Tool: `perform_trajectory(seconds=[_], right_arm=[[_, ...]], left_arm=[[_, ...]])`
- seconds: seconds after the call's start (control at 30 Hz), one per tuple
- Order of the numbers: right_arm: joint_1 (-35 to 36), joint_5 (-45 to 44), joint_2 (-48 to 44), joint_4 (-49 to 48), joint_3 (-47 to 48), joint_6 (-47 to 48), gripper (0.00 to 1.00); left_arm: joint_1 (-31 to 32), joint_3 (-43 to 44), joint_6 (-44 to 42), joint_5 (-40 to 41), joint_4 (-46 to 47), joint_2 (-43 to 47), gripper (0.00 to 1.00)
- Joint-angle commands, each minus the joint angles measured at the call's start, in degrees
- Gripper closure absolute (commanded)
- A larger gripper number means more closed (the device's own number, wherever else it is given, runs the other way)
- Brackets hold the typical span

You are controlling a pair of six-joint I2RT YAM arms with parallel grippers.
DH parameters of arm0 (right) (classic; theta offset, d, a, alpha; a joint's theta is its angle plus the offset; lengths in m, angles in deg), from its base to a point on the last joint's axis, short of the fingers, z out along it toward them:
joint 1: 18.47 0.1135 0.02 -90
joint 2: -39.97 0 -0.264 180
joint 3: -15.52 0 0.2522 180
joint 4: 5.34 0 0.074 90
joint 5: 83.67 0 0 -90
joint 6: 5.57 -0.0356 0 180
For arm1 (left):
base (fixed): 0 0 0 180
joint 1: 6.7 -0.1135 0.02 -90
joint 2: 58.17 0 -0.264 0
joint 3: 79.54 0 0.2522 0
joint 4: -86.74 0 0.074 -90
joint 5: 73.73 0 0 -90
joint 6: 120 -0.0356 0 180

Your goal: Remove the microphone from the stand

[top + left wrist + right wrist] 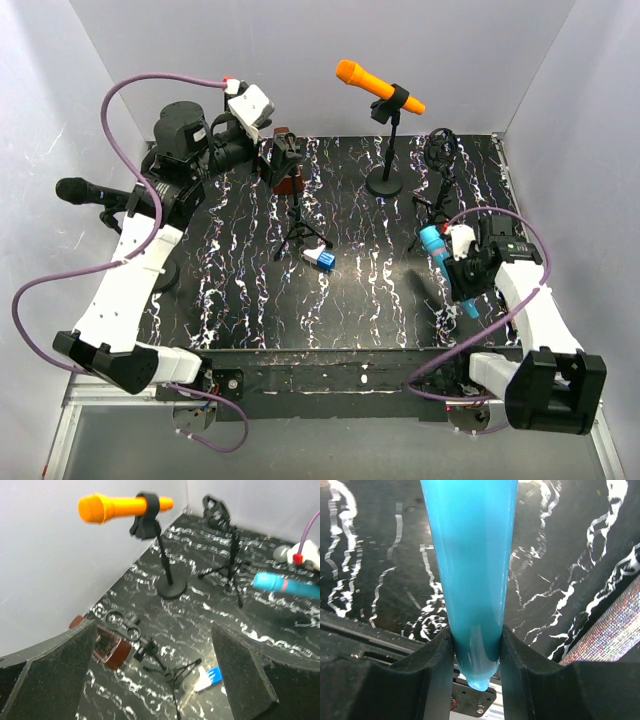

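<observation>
Black, white-streaked desk (230, 290) boxed in by pale grey walls (300, 50). Right claw (476, 640) is clamped on the blue mic (470, 555), near a tripod (440, 185). Left claw (152, 630) is wide apart; the orange mic (375, 85) sits in its stand (388, 150) at the back.

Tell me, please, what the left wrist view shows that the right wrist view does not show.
Only the left wrist view shows the orange microphone clipped on its round-base stand, a tripod stand and a brown box. Only the right wrist view shows, from very close, the right gripper closed on the narrow tail of the blue microphone. Both views show the blue microphone and the black marbled table.
</observation>
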Motion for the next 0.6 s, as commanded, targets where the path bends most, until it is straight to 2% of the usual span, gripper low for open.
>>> perform_trajectory(seconds=[0.0, 0.17, 0.27, 0.43, 0.47, 0.57], right_arm=[[-7.24, -3.96, 3.59, -6.74, -2.86, -2.72, 0.99], [-12.7, -0.72, 10.8, -7.2, -4.18, -1.93, 0.99], [-14.46, -1.07, 11.08, -7.9, -5.59, -2.02, 0.99], [-16.57, -0.99, 15.81, -9.66, -6.39, -1.58, 0.99], [-16.84, -0.2, 16.95, -9.23, -5.77, -1.58, 0.94], [-16.93, 0.95, 19.33, -8.08, -3.84, -0.01, 0.65]], left_arm=[[0.09, 2.21, -7.12, 5.02, -7.38, -0.94, 0.02], [0.18, 4.32, -17.05, 9.58, -16.78, 0.64, 0.02], [0.18, 4.24, -22.41, 12.14, -21.18, 1.95, 0.02], [0.09, 7.74, -25.95, 15.04, -27.16, 1.79, 0.02], [0.09, 8.27, -25.86, 15.65, -28.04, 1.52, 0.02], [0.09, 7.76, -26.21, 16.01, -28.57, 2.13, 0.02]])
